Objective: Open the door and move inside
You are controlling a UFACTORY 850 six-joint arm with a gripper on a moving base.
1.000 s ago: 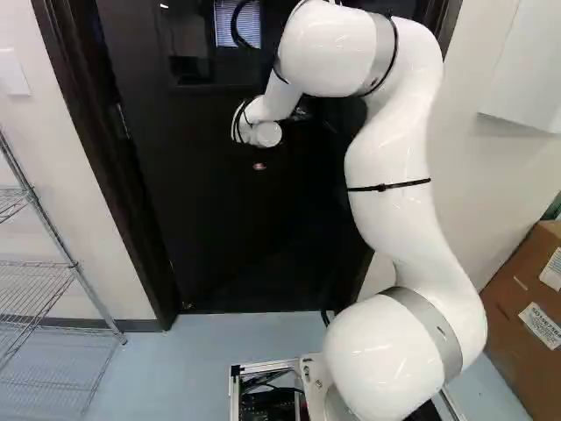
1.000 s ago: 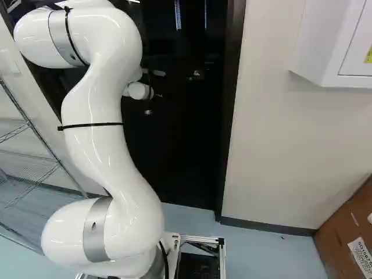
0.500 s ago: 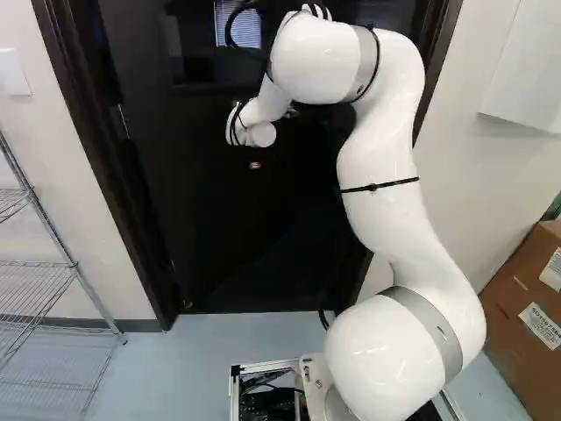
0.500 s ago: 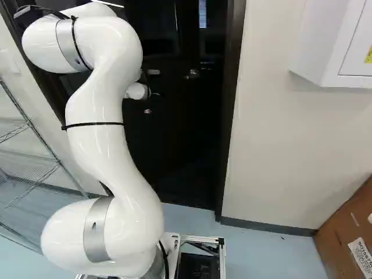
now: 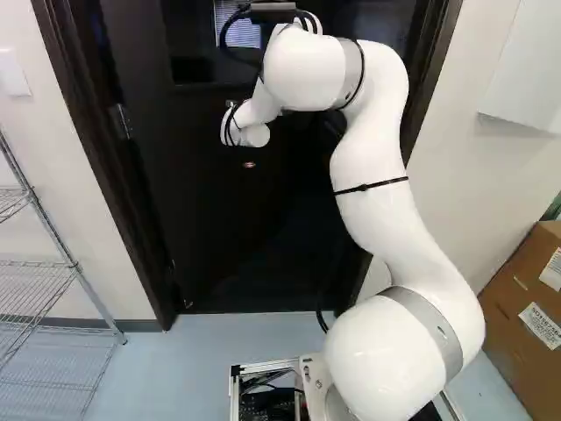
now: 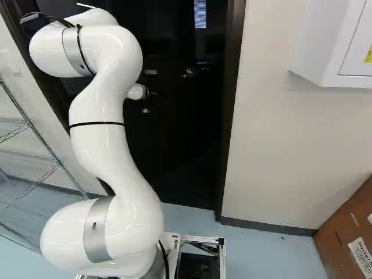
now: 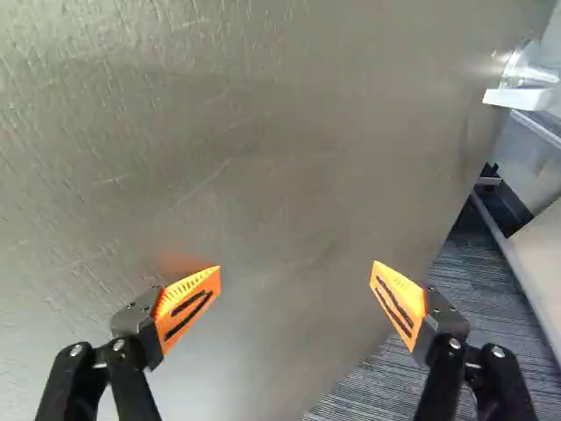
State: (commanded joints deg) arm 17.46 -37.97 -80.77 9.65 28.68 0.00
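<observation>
Pale walls rise on both sides: a left wall (image 5: 57, 140) with a white plate (image 5: 13, 73) on it, and a right wall (image 6: 273, 145) with a white cabinet (image 6: 325, 46) mounted on its upper part. A dark baseboard (image 6: 267, 227) runs along the right wall's foot. The floor (image 5: 188, 360) is smooth and blue-grey. Wire shelving (image 5: 74, 267) stands by the floor's edge against the left wall; a brown cardboard box (image 6: 337, 232) with white labels sits by the right wall's foot. In dark glass, a bright slatted patch (image 5: 238, 28) shows. The wrist view shows dark, ribbed flooring (image 7: 491, 281).
</observation>
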